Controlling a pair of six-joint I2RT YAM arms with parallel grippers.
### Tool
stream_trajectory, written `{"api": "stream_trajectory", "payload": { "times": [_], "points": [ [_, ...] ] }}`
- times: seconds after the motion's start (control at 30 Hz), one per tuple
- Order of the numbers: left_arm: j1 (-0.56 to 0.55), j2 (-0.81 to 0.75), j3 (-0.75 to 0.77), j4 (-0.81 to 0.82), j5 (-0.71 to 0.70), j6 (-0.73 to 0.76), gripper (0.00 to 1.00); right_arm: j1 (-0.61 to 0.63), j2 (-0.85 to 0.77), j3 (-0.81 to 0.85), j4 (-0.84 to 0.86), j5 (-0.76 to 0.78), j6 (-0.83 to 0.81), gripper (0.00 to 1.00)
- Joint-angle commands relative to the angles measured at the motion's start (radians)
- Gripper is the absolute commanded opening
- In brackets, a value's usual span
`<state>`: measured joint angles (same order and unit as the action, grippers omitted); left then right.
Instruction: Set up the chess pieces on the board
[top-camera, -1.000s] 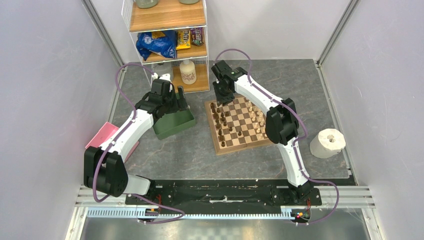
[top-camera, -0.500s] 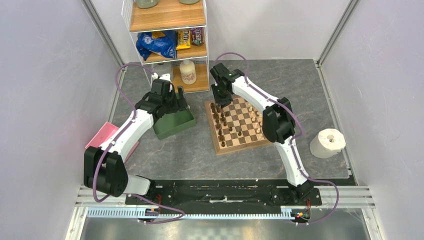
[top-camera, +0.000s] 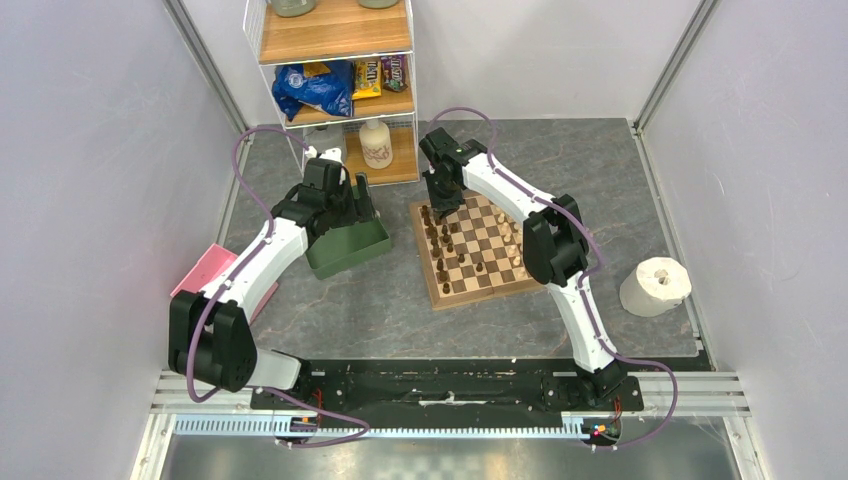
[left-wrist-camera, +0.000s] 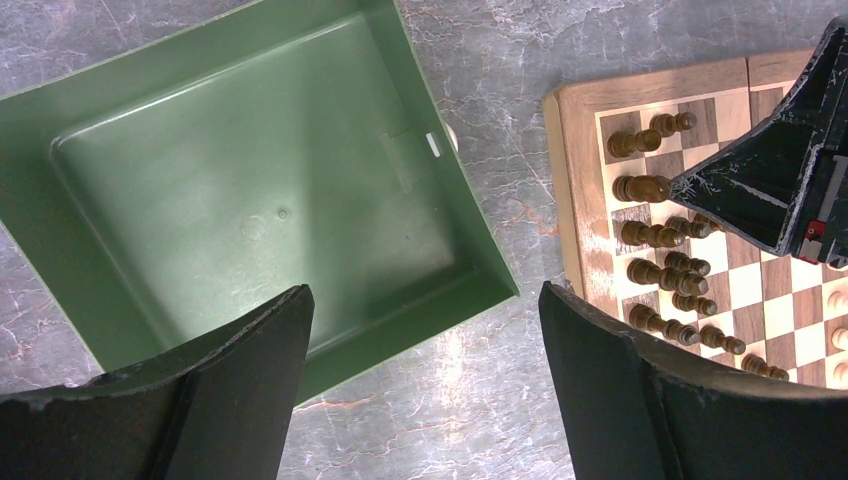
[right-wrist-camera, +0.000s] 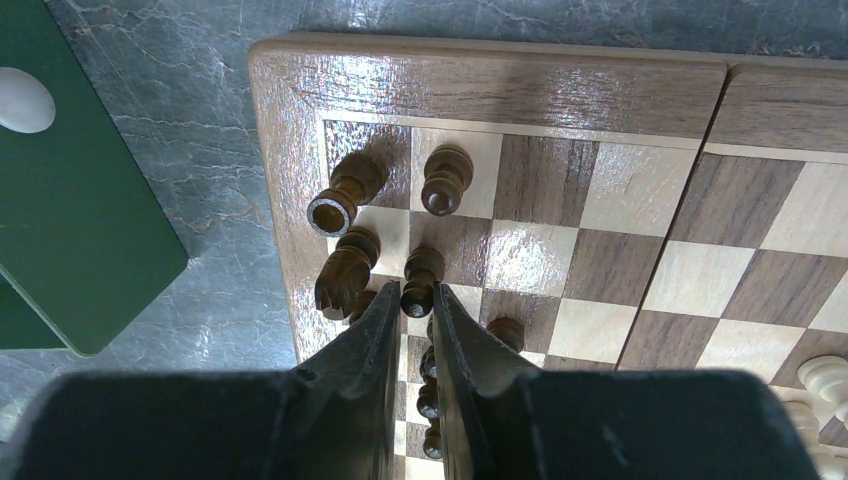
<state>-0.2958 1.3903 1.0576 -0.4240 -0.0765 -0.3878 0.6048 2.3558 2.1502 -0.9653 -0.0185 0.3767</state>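
The board (top-camera: 480, 292) lies right of centre, with dark brown pieces (top-camera: 445, 245) on its left columns and cream pieces (top-camera: 515, 245) on its right. My right gripper (top-camera: 437, 205) hangs over the board's far-left corner. In the right wrist view its fingers (right-wrist-camera: 415, 287) are closed on the head of a dark pawn (right-wrist-camera: 422, 268), which stands among other dark pieces near the board's border (right-wrist-camera: 480, 85). My left gripper (left-wrist-camera: 425, 295) is open and empty, above the edge of the empty green tray (left-wrist-camera: 250, 180) and left of the board (left-wrist-camera: 572, 200).
A wire shelf (top-camera: 335, 90) with snacks and a bottle (top-camera: 376, 143) stands behind the tray (top-camera: 345, 248). A paper roll (top-camera: 655, 285) sits at the right and a pink object (top-camera: 205, 270) at the left. Walls close in both sides.
My right gripper has lowered slightly over the board's far-left corner. The left arm has not moved.
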Motion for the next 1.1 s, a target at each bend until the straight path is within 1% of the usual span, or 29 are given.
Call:
{"api": "stream_trajectory", "payload": {
  "times": [0.0,0.27,0.47,0.77,0.93,1.07],
  "points": [
    [0.005,0.003,0.036,0.015,0.003,0.007,0.90,0.003,-0.005,0.039,-0.006,0.012,-0.003,0.23],
    [0.004,0.002,0.034,0.015,0.003,0.006,0.90,0.003,-0.013,0.034,-0.006,0.069,-0.003,0.23],
    [0.004,0.001,0.035,0.016,0.002,0.007,0.90,0.004,-0.010,0.037,-0.004,0.070,-0.001,0.23],
    [0.005,0.001,0.033,0.016,0.005,0.004,0.90,0.004,-0.022,0.050,0.003,0.049,0.002,0.34],
    [0.004,-0.004,0.032,0.016,0.001,0.005,0.90,0.001,-0.071,0.046,0.008,0.050,-0.003,0.37],
    [0.005,-0.007,0.031,0.016,0.000,0.004,0.90,-0.006,-0.133,-0.013,0.029,0.059,0.005,0.38]
  ]
}}
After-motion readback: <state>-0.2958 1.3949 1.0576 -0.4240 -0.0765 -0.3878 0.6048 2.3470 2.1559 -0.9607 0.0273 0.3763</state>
